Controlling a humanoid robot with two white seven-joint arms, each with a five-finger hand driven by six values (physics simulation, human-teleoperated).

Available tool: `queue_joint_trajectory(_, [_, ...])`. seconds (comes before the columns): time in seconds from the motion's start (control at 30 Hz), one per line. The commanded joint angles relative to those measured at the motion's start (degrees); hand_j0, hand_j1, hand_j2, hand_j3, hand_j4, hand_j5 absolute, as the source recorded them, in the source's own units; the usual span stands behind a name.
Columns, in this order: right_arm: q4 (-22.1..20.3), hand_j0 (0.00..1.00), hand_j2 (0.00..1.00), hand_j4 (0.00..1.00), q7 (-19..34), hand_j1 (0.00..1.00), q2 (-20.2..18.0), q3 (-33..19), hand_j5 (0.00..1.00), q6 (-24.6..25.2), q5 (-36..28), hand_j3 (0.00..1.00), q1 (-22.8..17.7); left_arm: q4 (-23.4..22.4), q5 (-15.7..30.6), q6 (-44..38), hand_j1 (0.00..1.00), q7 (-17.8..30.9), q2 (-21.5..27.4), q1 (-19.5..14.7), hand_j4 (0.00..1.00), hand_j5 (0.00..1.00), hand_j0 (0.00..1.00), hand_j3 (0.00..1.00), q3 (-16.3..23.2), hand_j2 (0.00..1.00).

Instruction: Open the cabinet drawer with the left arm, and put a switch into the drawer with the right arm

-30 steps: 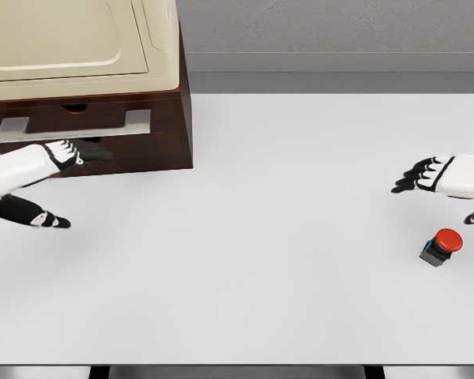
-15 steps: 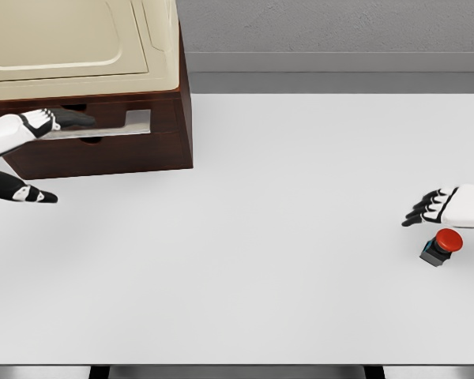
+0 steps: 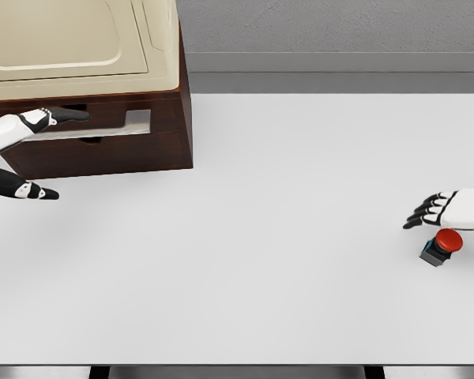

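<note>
Left hand: the left hand [image 3: 39, 120] sits at the upper left of the frame, fingers stretched out straight over the pale drawer handle [image 3: 103, 126], with the thumb hanging apart lower down; nothing is clasped that I can see.
Drawer: the cabinet drawer [image 3: 95, 118] looks shut, its front level with the dark wood cabinet [image 3: 142, 154] (the cream top takes up the frame's corner).
Handle axis: the bar runs left to right across the frame, so the fingers lie along it and not across it; my guess is they must curl behind it before any pull.
Right hand: the right hand [image 3: 438, 209] enters at the right edge, fingers spread and pointing left, holding nothing.
Switch: the red push-button switch [image 3: 442, 245] stands on the white worktop [image 3: 261, 237] at the lower right, just below the right hand and very near it.
Nearer arm: the right is close to the switch, while the drawer lies far across the frame.
</note>
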State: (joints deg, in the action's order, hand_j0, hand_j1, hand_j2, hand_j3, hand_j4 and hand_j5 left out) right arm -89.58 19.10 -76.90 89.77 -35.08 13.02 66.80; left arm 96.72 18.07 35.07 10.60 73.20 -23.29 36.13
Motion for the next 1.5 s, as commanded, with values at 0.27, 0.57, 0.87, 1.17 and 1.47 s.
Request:
queue_joint_trajectory(0.27, [0.02,1.00,1.00,1.00,-0.21,1.00,0.35,0.05,1.00,0.08,-0.19,1.00,-0.97,-2.41,-0.23,-0.07,1.00,0.65,-3.76,0.09,1.00,1.00,1.00,1.00,0.17,1.00])
queue_joint_trajectory(0.57, [-0.77,1.00,1.00,1.00,0.23,1.00,0.70,0.23,1.00,0.08,-0.19,1.00,-1.23,-3.47,-0.23,-0.07,1.00,1.53,-5.52,0.09,1.00,1.00,1.00,1.00,0.17,1.00])
queue_joint_trajectory(0.87, [-0.34,1.00,1.00,1.00,0.41,1.00,1.14,0.49,1.00,0.08,-0.19,1.00,-1.50,-6.98,-0.05,-0.07,1.00,1.53,-6.84,0.18,1.00,1.00,1.00,1.00,0.17,1.00])
queue_joint_trajectory(1.17, [-0.42,1.00,1.00,1.00,0.58,1.00,1.58,0.85,1.00,0.08,-0.19,1.00,-1.67,-7.51,-1.37,-0.07,1.00,1.53,-9.48,0.09,1.00,1.00,1.00,1.00,0.17,1.00])
queue_joint_trajectory(1.47, [-0.07,0.96,0.96,0.96,0.67,0.96,1.93,0.84,0.96,0.08,-0.19,0.96,-1.67,-10.50,-1.37,-0.07,1.00,1.44,-9.65,0.09,1.00,1.00,1.00,1.00,0.17,1.00])
